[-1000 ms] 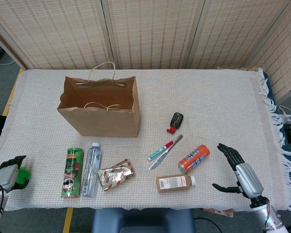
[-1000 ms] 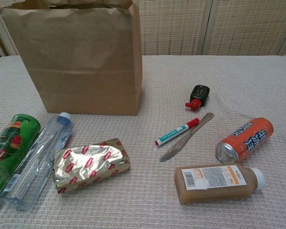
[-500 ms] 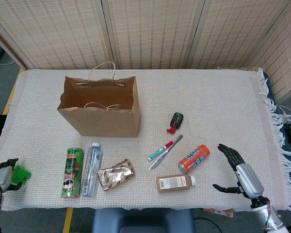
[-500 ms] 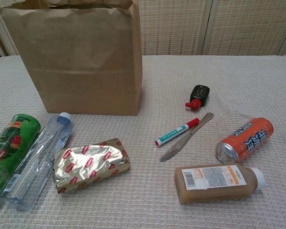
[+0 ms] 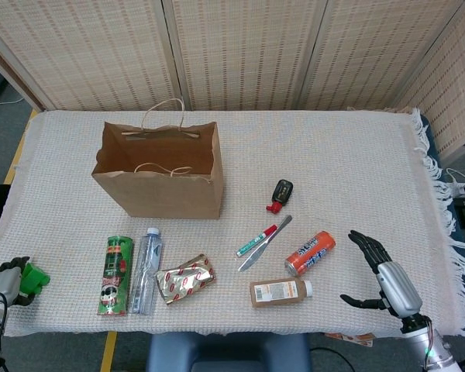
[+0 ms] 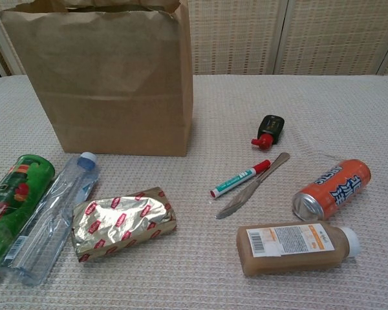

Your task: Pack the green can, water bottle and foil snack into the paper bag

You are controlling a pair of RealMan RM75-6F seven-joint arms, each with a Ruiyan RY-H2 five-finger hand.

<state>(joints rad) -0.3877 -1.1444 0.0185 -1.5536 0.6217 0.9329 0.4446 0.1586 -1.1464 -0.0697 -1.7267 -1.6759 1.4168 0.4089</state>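
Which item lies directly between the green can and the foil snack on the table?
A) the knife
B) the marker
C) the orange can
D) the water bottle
D: the water bottle lies on its side alongside the green can, with the foil snack on its other side.

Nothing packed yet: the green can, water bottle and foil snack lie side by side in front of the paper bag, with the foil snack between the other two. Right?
Not quite. In the head view the water bottle lies in the middle, between the green can and the foil snack. The rest holds: all three lie in front of the paper bag, unpacked.
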